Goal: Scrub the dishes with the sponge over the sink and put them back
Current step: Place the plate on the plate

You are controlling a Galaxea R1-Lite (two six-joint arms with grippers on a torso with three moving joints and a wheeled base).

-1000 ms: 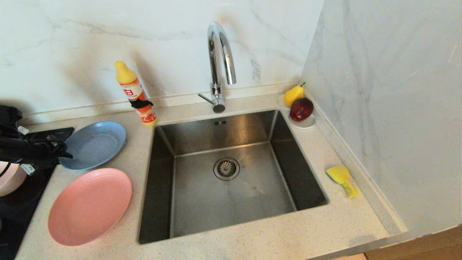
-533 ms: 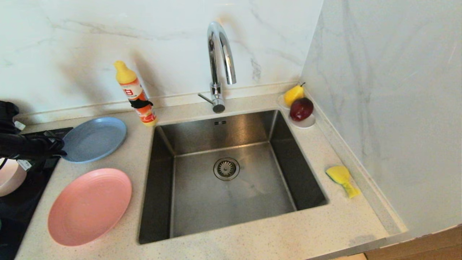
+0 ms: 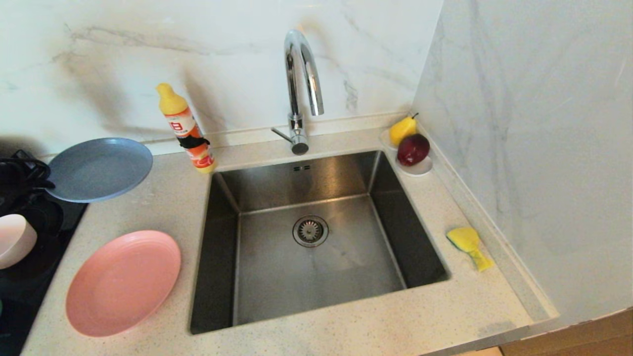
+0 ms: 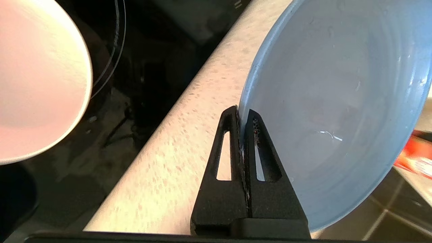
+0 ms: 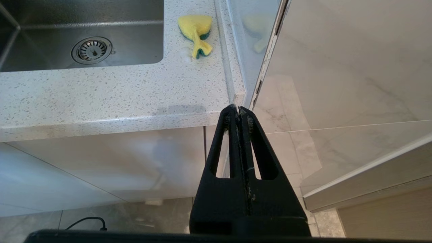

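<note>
A speckled pale stone surface point(image 3: 346, 316) wraps a brushed-steel sink point(image 3: 316, 277) under marble walls. At about ten o'clock from the drain, the matte grey-blue plate point(image 3: 99, 169) hangs clear of the surface, its thin rim pinched in the left claw point(image 4: 243, 116), clenched on it. The task looks barely begun: nothing is over the basin yet. The waisted yellow foam sponge point(image 3: 469, 244) lies untouched at three o'clock beside the sink. The ridged pink plate point(image 3: 122, 283) rests flat at eight o'clock, the pale pink bowl point(image 3: 15, 240) at nine. The right claw point(image 5: 239, 113) hangs clenched and empty above and just beyond the surface's front edge.
</note>
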